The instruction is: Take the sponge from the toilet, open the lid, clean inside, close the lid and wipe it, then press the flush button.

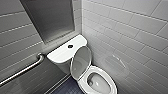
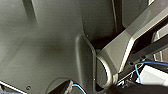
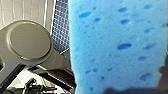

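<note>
— What do we count here?
— One toilet [image 1: 108, 76], glossy white ceramic. One oval lid [image 1: 81, 61], raised against the tank [image 1: 62, 55]. One round flush button [image 1: 70, 46]. One tubular metal grab bar [image 1: 23, 71].
— And the sponge [image 3: 117, 45]?
— One, bright blue porous foam, clamped in our right gripper [image 3: 130, 90], with the dark blue small-tiled floor [image 3: 61, 27] behind it.
— The left gripper?
— We cannot tell its grip.

Bright blue sponge [image 3: 117, 45], white toilet [image 1: 62, 53], seemingly dark-blue gridded floor [image 3: 61, 27].
</note>
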Robot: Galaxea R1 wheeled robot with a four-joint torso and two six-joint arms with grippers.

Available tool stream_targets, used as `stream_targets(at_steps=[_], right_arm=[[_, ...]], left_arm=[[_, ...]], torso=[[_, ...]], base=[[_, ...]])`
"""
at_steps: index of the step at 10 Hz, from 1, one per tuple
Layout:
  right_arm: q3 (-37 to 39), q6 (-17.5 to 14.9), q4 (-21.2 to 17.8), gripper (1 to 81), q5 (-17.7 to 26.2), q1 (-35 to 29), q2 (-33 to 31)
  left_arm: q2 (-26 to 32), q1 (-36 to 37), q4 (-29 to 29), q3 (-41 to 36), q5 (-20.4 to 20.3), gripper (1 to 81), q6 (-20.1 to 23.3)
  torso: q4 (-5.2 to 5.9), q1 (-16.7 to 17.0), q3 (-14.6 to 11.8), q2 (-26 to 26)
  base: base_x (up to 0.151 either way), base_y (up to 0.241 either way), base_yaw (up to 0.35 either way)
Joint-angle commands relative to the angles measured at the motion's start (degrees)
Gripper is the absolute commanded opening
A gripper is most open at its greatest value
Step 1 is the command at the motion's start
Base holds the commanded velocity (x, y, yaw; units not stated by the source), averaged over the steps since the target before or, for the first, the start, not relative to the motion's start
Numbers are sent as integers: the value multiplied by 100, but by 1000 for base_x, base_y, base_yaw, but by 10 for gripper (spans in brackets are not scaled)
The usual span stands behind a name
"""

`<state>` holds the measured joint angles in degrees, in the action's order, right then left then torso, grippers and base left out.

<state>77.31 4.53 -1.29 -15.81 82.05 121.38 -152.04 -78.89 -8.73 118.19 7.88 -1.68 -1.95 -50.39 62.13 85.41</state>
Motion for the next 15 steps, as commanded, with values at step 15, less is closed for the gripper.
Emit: stream_targets(at_steps=[15], right_arm=[[-104,346,-354,10,1581,-3884,-7]], left_arm=[[-327,-26,-15,548,434,811,309]], torso=[[0,0,0,0]], base=[[0,0,0]])
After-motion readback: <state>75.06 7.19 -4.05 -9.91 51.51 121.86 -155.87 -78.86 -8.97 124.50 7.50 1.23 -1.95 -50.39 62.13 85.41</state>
